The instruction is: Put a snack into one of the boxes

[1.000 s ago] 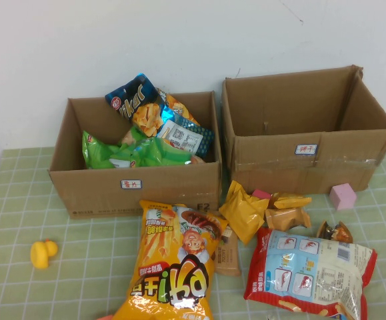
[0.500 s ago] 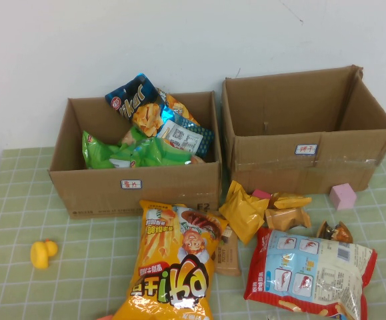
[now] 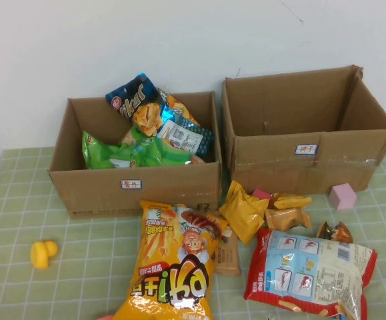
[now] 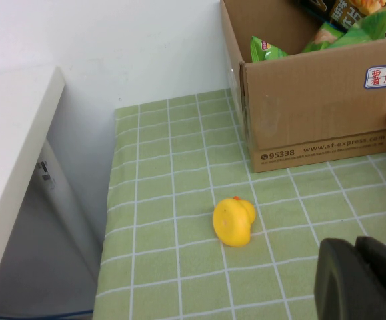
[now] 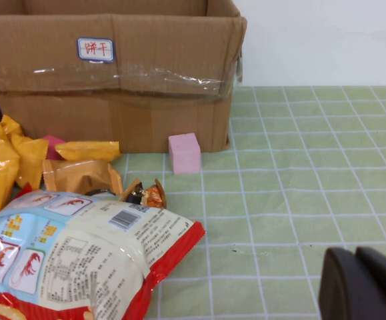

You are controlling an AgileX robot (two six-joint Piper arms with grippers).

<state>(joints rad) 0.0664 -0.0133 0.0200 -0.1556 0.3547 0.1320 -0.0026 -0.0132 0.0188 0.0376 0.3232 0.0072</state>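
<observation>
Two brown cardboard boxes stand at the back of the table. The left box (image 3: 136, 187) holds green, blue and orange snack bags. The wider taped right box (image 3: 306, 143) looks empty. Loose snacks lie in front: a big orange chip bag (image 3: 176, 263), a red-and-white shrimp cracker bag (image 3: 309, 270), and small yellow packets (image 3: 246, 210). Neither gripper shows in the high view. My left gripper (image 4: 358, 250) is shut and empty above the cloth near a yellow duck (image 4: 234, 221). My right gripper (image 5: 359, 257) is shut and empty above the cloth, apart from the shrimp bag (image 5: 73, 257).
A pink cube (image 3: 343, 196) sits by the right box's front corner. The yellow toy duck (image 3: 43, 253) lies at the left front. A green checked cloth (image 3: 19, 220) covers the table. In the left wrist view a white shelf (image 4: 9, 147) stands beyond the table's left edge.
</observation>
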